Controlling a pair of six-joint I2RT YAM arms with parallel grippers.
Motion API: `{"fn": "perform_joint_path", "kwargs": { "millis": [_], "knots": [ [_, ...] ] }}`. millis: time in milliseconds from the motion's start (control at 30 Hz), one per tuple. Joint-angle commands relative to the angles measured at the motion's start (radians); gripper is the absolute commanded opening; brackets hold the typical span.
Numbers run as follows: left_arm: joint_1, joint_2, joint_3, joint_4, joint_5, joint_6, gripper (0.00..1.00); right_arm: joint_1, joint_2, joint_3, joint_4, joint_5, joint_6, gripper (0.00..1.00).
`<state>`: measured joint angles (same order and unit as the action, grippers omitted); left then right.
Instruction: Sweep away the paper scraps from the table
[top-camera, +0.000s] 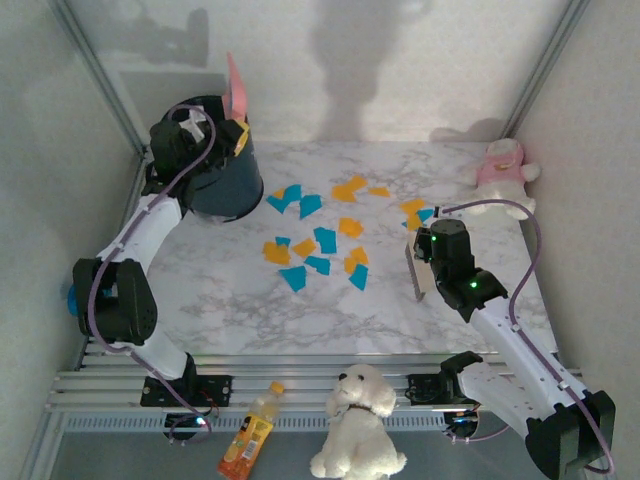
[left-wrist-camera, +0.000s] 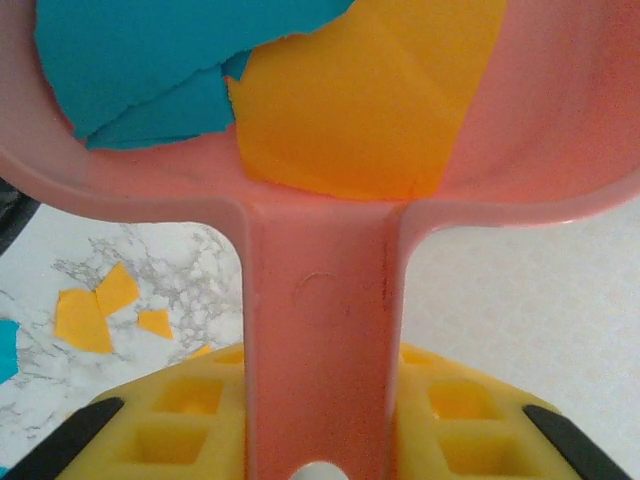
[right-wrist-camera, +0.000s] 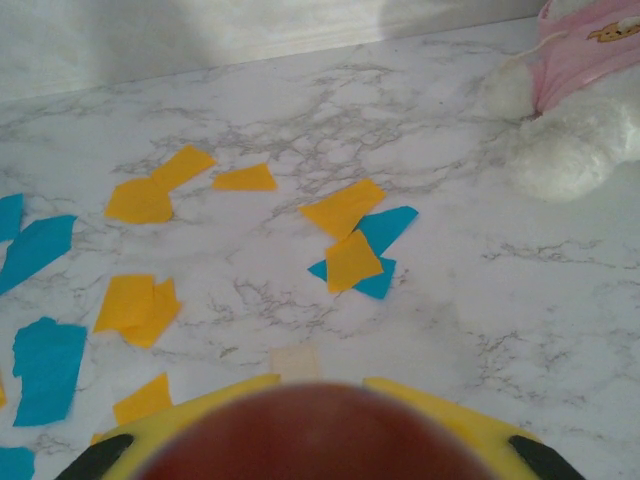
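Bright, soft, washed-out light, blurred shadows on rear wall (top-camera: 350, 50), wrist-view foregrounds unfocused

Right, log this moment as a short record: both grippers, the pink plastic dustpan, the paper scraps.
left gripper: shut on the handle of the pink plastic dustpan
dustpan load: teal and orange paper scraps lying in it
dustpan place: raised at the round black bin, far left
right gripper: shut on a hand brush, right side
table: white marble-veined table, many more scraps spread across its middle
task state: not finished
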<state>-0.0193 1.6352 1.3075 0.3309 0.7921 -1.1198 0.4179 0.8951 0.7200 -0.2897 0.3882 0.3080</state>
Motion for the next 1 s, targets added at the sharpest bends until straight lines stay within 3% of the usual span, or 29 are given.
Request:
{"fn": "perform_joint_path", "kwargs": {
  "millis": [0, 267, 967],
  "knots": [
    [0.014, -0.042, -0.03, 0.15, -0.011, -0.096, 0.0, 0.004, 0.004, 0.032, 0.015, -0.009, 0.015, 0.0],
    [0.024, -0.04, -0.072, 0.235, -0.017, -0.187, 0.0, 0.003, 0.003, 0.036, 0.009, -0.009, 0.016, 0.0],
    [0.034, -0.034, -0.252, 0.701, -0.046, -0.581, 0.0, 0.003, 0.011, 0.044, 0.006, -0.012, 0.014, 0.0]
  ]
}}
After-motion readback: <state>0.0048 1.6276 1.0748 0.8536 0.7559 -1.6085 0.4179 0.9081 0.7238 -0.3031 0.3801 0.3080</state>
